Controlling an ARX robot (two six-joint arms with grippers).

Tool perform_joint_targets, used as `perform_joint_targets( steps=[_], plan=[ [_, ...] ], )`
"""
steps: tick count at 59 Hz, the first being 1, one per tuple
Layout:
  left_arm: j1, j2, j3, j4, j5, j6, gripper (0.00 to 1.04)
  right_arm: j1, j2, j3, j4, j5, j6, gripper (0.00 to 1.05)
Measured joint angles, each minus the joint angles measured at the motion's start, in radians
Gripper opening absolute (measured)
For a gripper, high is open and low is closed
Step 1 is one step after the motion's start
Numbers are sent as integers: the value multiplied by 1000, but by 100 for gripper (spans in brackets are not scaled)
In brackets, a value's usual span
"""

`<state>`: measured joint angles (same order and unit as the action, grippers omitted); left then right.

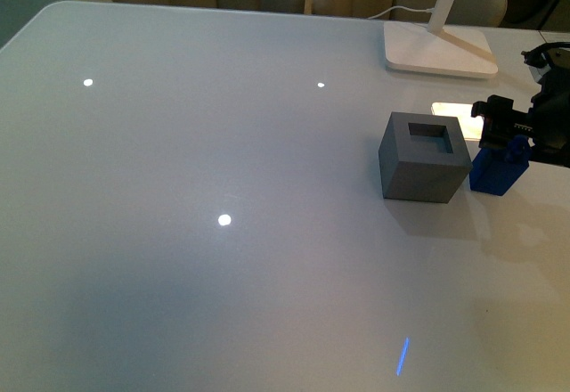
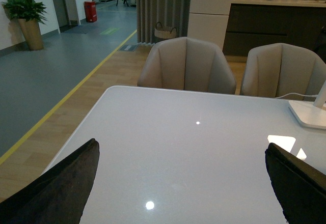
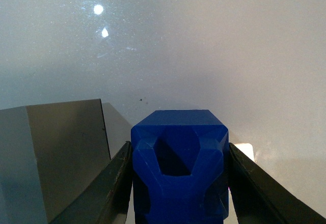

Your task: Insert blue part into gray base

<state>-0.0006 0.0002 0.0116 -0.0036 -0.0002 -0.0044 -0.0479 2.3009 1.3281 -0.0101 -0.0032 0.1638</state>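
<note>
Misalignment was your risk: the right gripper (image 3: 179,151) clamped the blue part (image 1: 497,171) just beside the gray base (image 1: 426,160), and a tilted block could have jammed on its rim; the left gripper (image 2: 181,145) gaped.

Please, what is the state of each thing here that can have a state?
blue part: upright, gripped on two sides, not inserted.
gray base: upright, the square hole on top is empty.
right gripper: shut on the blue part.
left gripper: open, holding nothing.
lamp: seems on; there is a bright patch on the table beneath it.
</note>
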Motion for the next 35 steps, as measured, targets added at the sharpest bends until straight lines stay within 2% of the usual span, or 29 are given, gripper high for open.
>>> perform_joint_targets(
  steps=[21,35],
  plan=[
    [0,0,0,0,0,0,97,-15,-221,-112,-10,-76,2,43],
    [0,0,0,0,0,0,97,43,-340,-116,-39,-82,42,43]
  ],
)
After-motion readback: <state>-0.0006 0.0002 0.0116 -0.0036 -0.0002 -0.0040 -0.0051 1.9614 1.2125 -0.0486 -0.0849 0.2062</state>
